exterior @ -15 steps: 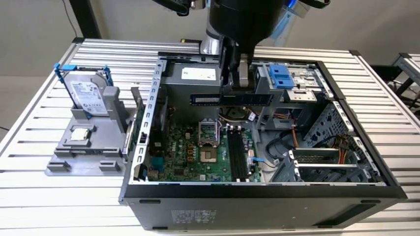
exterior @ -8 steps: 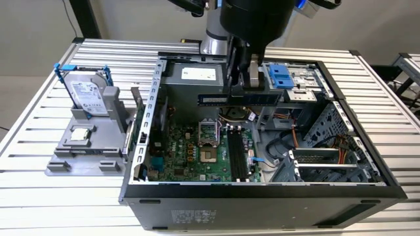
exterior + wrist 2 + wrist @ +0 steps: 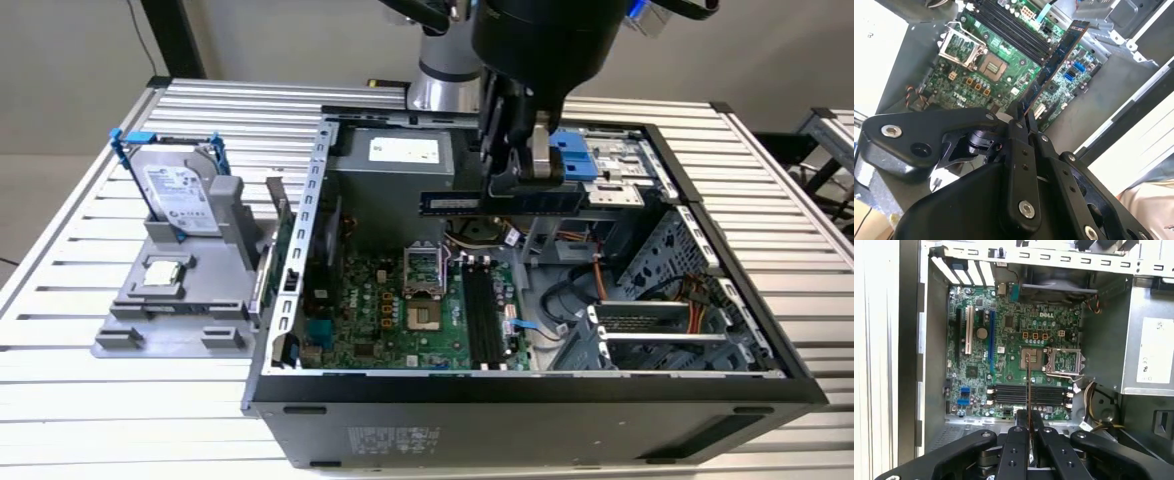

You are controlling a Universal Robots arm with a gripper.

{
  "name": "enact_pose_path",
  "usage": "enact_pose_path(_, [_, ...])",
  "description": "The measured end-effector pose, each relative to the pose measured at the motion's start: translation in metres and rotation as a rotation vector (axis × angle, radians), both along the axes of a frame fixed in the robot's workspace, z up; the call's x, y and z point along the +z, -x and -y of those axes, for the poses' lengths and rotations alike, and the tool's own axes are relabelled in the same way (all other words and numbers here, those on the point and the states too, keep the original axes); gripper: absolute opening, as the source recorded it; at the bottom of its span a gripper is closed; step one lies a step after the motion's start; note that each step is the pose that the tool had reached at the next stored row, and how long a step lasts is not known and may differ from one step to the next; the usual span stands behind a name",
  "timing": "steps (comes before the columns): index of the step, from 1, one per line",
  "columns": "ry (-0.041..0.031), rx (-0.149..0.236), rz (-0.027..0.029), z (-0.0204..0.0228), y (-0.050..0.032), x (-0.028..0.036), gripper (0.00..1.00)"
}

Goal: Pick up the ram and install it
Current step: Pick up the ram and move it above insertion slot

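Ram (image 3: 454, 203) hangs edge-down above the open computer case (image 3: 534, 420), pinched along its upper edge by the fingers of the gripper (image 3: 530, 185); in the first wrist view it sits over the black memory slots (image 3: 1004, 394) of the motherboard (image 3: 1019, 330), not yet seated. Light, stiff and thin, the stick looks fragile; a hold on its bare edges, away from chips and contacts, seems safest.

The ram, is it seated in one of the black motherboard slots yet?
No, in the exterior view the ram hangs clamped in the gripper, well above the black slots.
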State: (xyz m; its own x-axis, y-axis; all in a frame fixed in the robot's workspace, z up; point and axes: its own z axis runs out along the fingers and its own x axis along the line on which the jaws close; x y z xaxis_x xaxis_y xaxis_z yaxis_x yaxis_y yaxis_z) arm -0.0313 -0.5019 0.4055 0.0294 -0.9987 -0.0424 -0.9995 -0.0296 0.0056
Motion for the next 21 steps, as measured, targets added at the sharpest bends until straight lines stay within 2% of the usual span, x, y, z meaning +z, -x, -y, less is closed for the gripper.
enact_pose_path(17, [0.0000,-0.022,0.0000,-0.0011,-0.0270,0.0000,0.00])
enact_pose_path(21, [0.0000,-0.023,0.0000,-0.0011,-0.0302,0.0000,0.00])
